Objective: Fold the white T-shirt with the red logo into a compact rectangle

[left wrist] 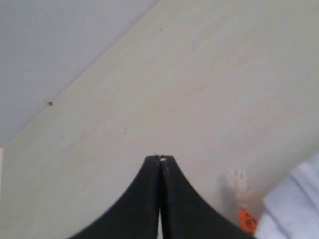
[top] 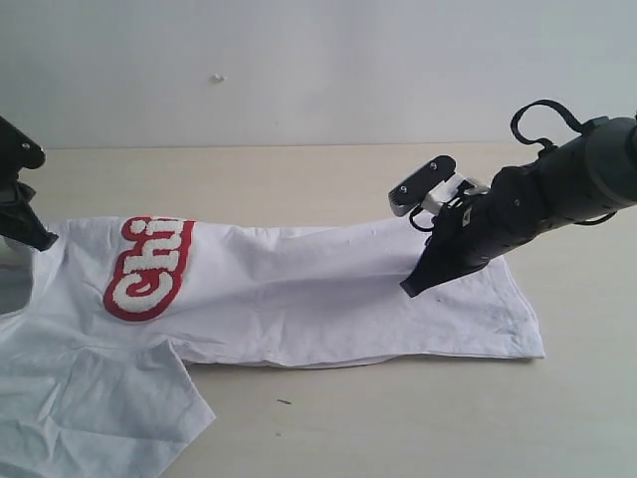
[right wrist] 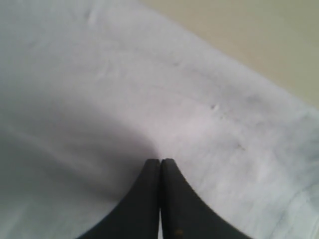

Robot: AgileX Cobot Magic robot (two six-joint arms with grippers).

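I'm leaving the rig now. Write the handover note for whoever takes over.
Left gripper: shut, empty, over bare table beside the neck tag.
Right gripper: shut, tip over the shirt near its hem.
Shirt: flat on the table, folded lengthwise once, logo half hidden.
To do: one sleeve lies spread out; fold it in, then fold into a rectangle.

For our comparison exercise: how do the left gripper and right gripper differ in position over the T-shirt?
The left gripper points at bare table, the white T-shirt only beside it; the right gripper points at shirt fabric. The left gripper sits at the red logo end, the right gripper towards the hem end. Both are shut.
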